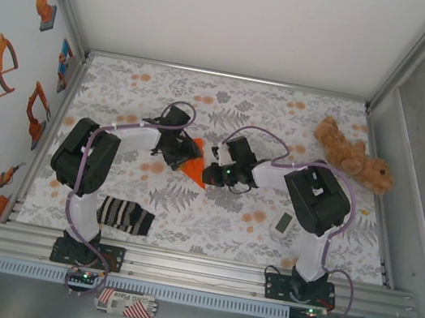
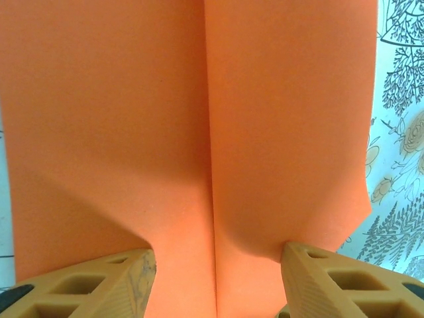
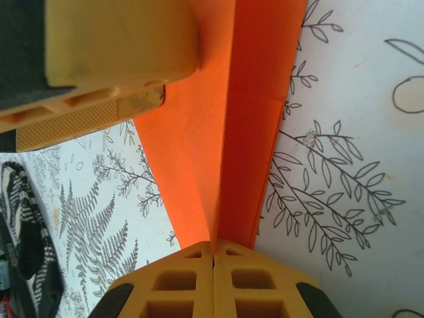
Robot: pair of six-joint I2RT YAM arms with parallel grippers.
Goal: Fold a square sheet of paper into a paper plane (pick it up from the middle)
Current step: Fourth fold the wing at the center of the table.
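1. While I watch from the top camera, the paper plane [image 1: 193,169] sits near the middle of the bench [image 1: 232,96]. It is a bright orange pointed shape between the two arms, with its tip aimed toward the near edge.
2. My left fingers [image 2: 99,286] stand apart, one on either side of the centre crease. Both tips touch the orange surface, which dimples and shadows around them. I read them as open and resting on the paper, not pinching it.
3. My right fingers [image 3: 179,285] are closed tight together. The raised crease of the plane runs straight into the seam between them, so they are gripping the paper at its fold.
4. From the right wrist camera, one left finger lies against the paper at the top left.
5. I cannot tell whether the side flaps lie flat on the floral cloth.
6. A striped sock [image 1: 124,215] lies at the near left, beside the left arm and apart from the paper.
7. A brown plush toy [image 1: 352,159] lies at the far right, and a small white device [image 1: 282,223] lies beside the right arm. Both are well apart from the plane.
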